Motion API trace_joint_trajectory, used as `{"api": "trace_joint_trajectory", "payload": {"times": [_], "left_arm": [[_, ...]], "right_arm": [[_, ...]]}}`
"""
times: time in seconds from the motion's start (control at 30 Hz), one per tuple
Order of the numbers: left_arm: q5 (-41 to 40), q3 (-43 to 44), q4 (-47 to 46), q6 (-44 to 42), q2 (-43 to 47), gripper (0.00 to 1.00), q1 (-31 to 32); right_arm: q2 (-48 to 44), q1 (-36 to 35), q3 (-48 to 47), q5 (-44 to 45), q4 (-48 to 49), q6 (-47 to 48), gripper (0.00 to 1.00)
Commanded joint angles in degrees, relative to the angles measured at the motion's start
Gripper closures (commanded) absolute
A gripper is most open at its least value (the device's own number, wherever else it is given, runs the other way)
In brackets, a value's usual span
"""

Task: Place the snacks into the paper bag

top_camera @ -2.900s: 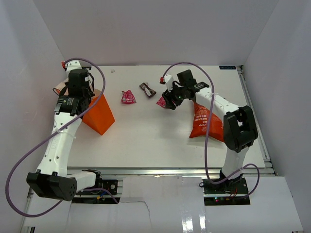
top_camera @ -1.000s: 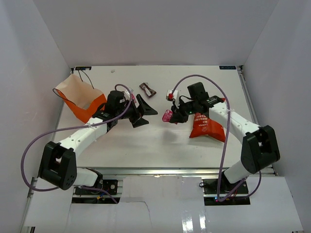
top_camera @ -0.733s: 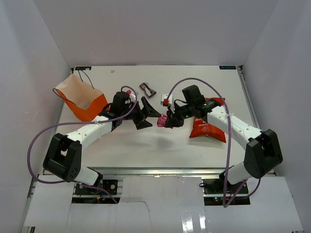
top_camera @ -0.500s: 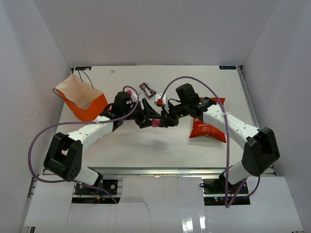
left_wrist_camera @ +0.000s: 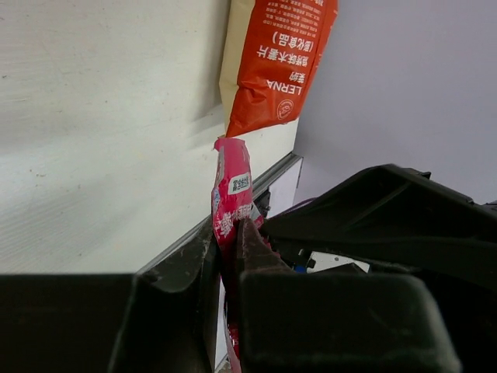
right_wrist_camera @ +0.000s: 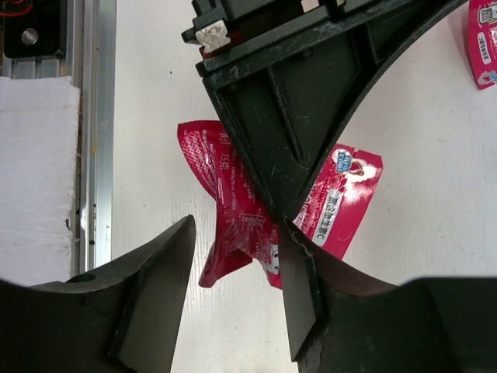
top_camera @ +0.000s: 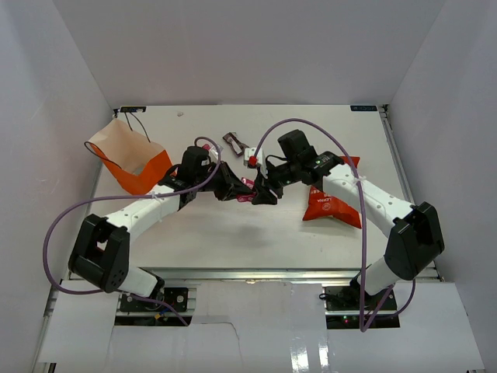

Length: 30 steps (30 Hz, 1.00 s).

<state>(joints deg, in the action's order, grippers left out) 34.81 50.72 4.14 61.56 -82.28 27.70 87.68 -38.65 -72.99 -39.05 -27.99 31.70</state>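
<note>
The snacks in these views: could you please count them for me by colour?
Pink sweets: 2
Red-orange crisp bag: 1
Dark brown sweet: 1
Total: 4

Left, paper bag [top_camera: 128,159]; right, crisp bag [top_camera: 330,203]; between, wrapped sweet [top_camera: 247,192].

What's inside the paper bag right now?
Only the paper bag's pale inner wall shows through its open mouth, with no snack visible on it. The bottom is covered by the orange front panel, so anything lying there cannot be seen.
</note>
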Motion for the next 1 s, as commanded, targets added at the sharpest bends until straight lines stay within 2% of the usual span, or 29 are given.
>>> {"api": "trace_joint_trajectory", "payload": {"times": [0.0, 0.13, 0.17, 0.37, 0.5, 0.8, 0.97], "left_arm": [[-3.68, 5.60, 7.44, -6.16, 3.62, 0.98, 0.16], [-14.30, 12.99, 20.61, -15.22, 6.16, 0.99, -0.02], [-19.29, 14.48, 25.86, -16.89, 6.78, 0.99, -0.37], [-30.30, 26.43, 37.94, -25.61, 13.27, 1.00, -1.95], [-44.25, 35.91, 46.99, -29.56, 15.74, 1.00, -3.09], [-63.97, 49.37, 54.65, -37.29, 16.98, 1.00, -7.40], [-74.07, 51.15, 56.77, -40.02, 17.85, 1.00, -7.49]], "right_arm": [[-2.33, -0.02, -2.68, -1.21, -1.36, 2.48, 0.46], [-4.62, 0.42, -2.86, 0.63, -3.21, 4.94, 0.44], [-5.41, 0.77, -2.95, 0.99, -3.39, 5.12, 0.44], [-5.59, 5.78, -2.60, 1.78, -2.78, 4.16, 0.44], [-4.36, 8.33, -1.81, 1.69, -0.32, 1.52, 0.45], [-1.28, 9.21, -1.10, 1.78, 1.71, 0.46, 0.45], [-0.23, 9.74, -1.10, 2.22, 2.32, 0.29, 0.45]]}}
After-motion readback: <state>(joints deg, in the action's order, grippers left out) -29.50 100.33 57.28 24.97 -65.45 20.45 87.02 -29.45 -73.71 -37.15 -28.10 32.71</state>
